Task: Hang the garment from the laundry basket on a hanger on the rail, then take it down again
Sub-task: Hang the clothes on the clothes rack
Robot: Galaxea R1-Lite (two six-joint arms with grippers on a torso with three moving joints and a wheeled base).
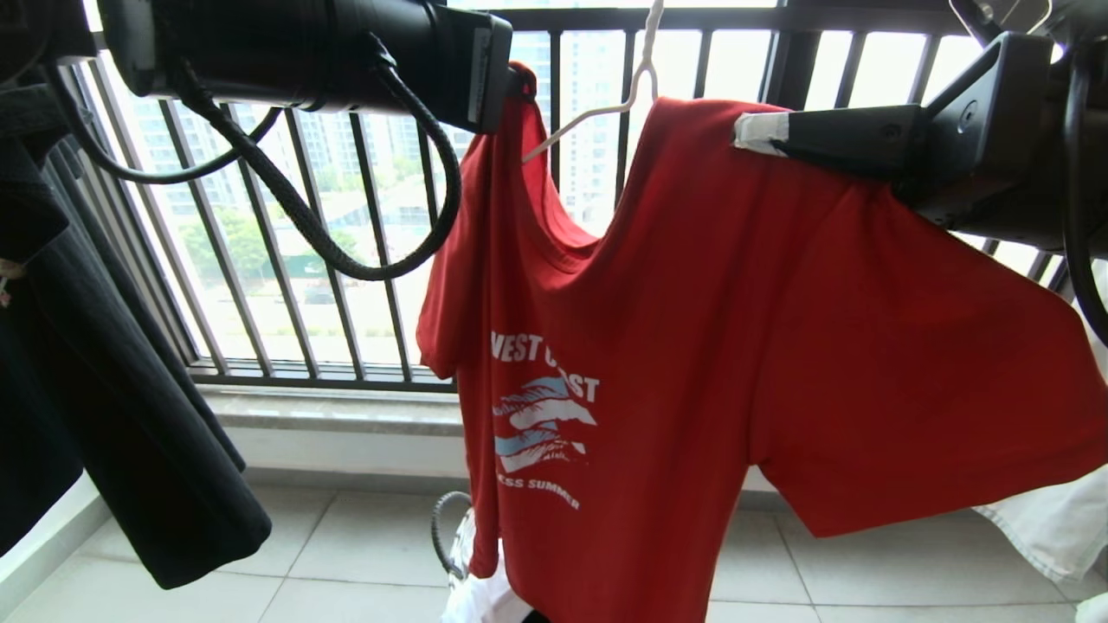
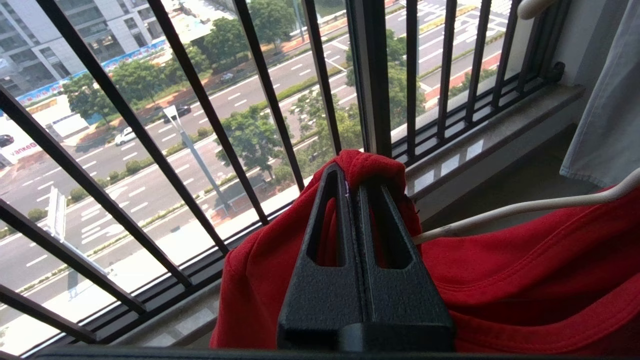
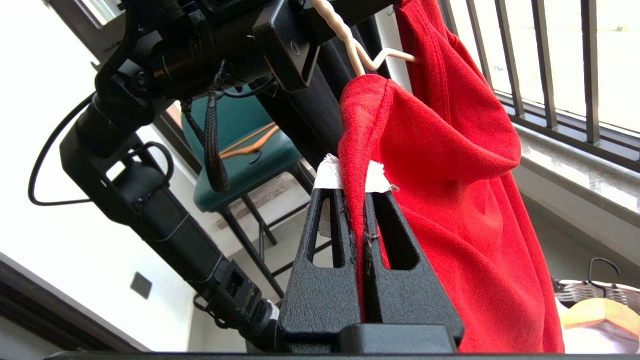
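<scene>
Red garment (image 1: 736, 346) draped half over cream hanger (image 1: 636, 82), front print showing

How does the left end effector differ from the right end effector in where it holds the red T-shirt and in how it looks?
The left end effector pinches the red short-sleeved T-shirt at one shoulder, near the bare arm of the thin cream-white hanger; the right end effector pinches the other shoulder, where the cloth covers the hanger. The right one has white tape at its tips; the left one has none. Both are black and shut on the cloth.
</scene>
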